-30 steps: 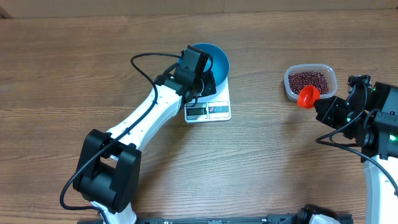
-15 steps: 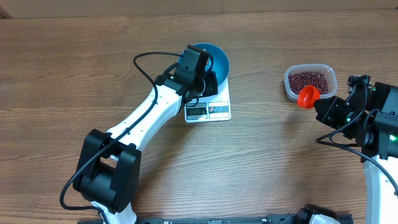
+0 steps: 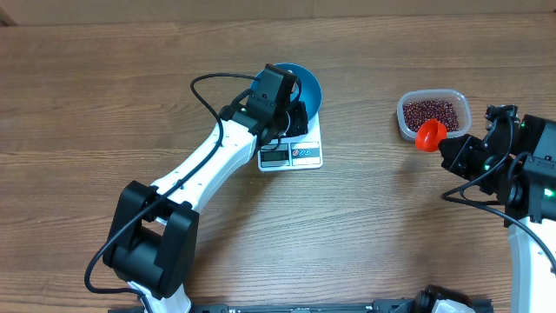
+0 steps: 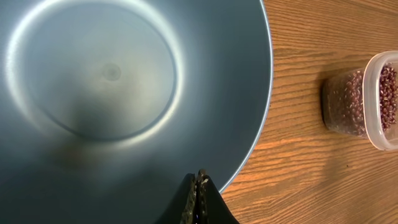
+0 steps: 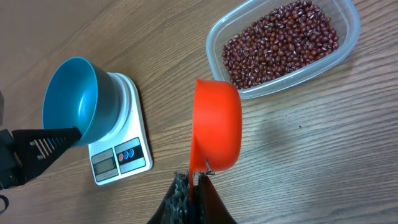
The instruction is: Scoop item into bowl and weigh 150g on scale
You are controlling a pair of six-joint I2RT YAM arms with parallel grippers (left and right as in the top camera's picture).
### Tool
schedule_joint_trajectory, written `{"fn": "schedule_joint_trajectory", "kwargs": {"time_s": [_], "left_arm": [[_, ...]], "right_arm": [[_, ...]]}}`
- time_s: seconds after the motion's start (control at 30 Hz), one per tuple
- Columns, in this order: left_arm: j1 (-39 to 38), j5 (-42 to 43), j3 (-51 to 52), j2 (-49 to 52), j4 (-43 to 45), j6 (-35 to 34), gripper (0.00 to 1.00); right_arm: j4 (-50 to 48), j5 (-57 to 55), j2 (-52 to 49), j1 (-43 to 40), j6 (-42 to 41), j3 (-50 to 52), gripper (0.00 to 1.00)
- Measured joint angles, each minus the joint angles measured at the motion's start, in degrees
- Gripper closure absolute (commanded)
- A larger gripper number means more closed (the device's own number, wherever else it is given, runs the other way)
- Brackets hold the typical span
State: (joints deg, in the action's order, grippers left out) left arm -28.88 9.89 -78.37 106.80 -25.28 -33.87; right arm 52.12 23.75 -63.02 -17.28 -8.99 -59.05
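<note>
The blue bowl (image 3: 306,80) stands on the white scale (image 3: 306,155) at mid-table. My left gripper (image 3: 294,114) is shut on its near rim. In the left wrist view the bare bowl (image 4: 124,93) fills the left two thirds of the frame, with the shut left gripper (image 4: 198,180) at its edge. The right gripper (image 3: 445,146) is shut on the handle of a red scoop (image 3: 430,133), just in front of the clear tub (image 3: 461,103) of red-brown beans (image 3: 430,111). The right wrist view shows the scoop (image 5: 217,124) above the right gripper (image 5: 196,179), the beans (image 5: 280,43), the bowl (image 5: 71,99) and the scale (image 5: 121,158).
A black cable (image 3: 201,91) loops off the left arm over the table to the left of the bowl. The scale's display and buttons (image 5: 118,160) face the near edge. Bare wooden tabletop (image 3: 373,200) lies between the scale and the tub.
My left gripper has shifted slightly to the right with the bowl over the scale. The right arm and scoop have not moved.
</note>
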Motion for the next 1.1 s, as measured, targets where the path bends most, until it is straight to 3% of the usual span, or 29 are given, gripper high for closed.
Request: {"fn": "schedule_joint_trajectory", "kwargs": {"time_s": [1.1], "left_arm": [[0.0, 1.51, 0.0, 0.04, 1.7, 0.0, 0.96]], "right_arm": [[0.04, 0.0, 0.0, 0.0, 0.02, 0.0, 0.96]]}}
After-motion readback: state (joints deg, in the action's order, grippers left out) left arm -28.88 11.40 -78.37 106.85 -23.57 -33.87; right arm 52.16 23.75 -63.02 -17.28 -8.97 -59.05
